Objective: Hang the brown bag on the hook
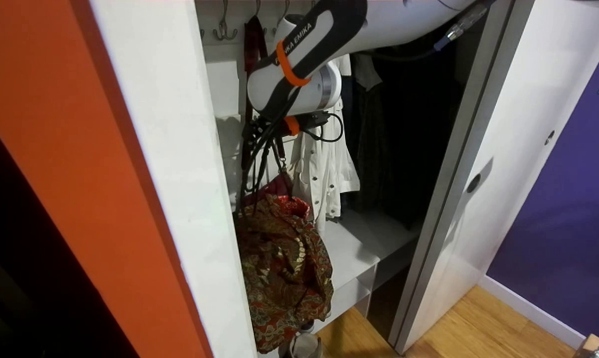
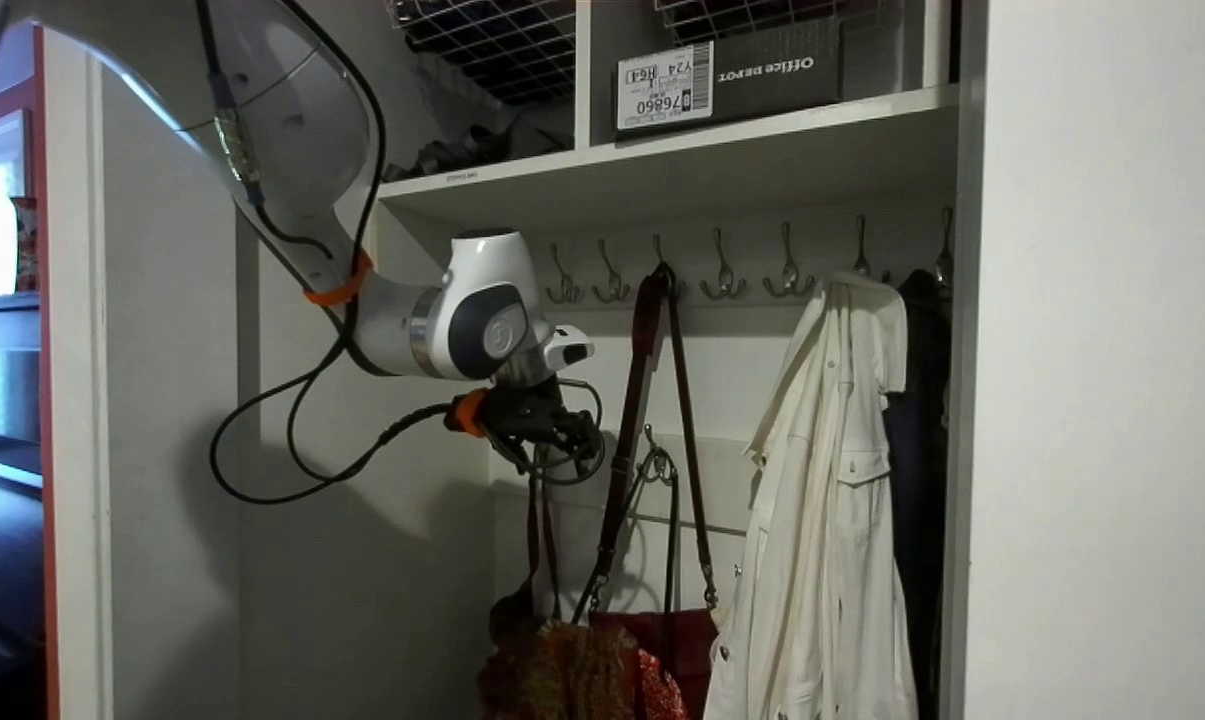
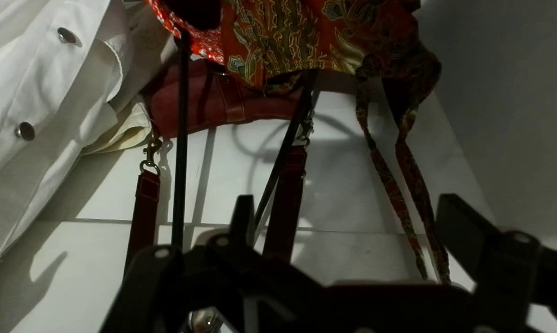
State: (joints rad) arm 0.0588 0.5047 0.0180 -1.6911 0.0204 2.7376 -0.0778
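Observation:
The brown bag point(image 1: 284, 268) hangs low in the closet, its mottled cloth also showing in an exterior view point(image 2: 562, 670) and in the wrist view point(image 3: 296, 37), red at its mouth. Thin dark straps point(image 2: 674, 540) run up from it to a lower hook point(image 2: 649, 436) and look looped over it. Two patterned straps point(image 3: 389, 180) rise from the right of the cloth, pass between my fingers near the right fingertip, and vanish behind the gripper. My gripper point(image 3: 347, 199) is open, fingers wide apart, above the bag; it also shows in an exterior view point(image 2: 559, 458).
A dark red bag point(image 2: 667, 640) hangs by wide straps from an upper hook point(image 2: 661, 250). A white jacket point(image 2: 822, 480) hangs beside it. A shelf point(image 2: 682, 165) runs above the hooks. The closet side wall point(image 2: 362, 560) is close to the arm; a sliding door point(image 1: 508, 164) stands open.

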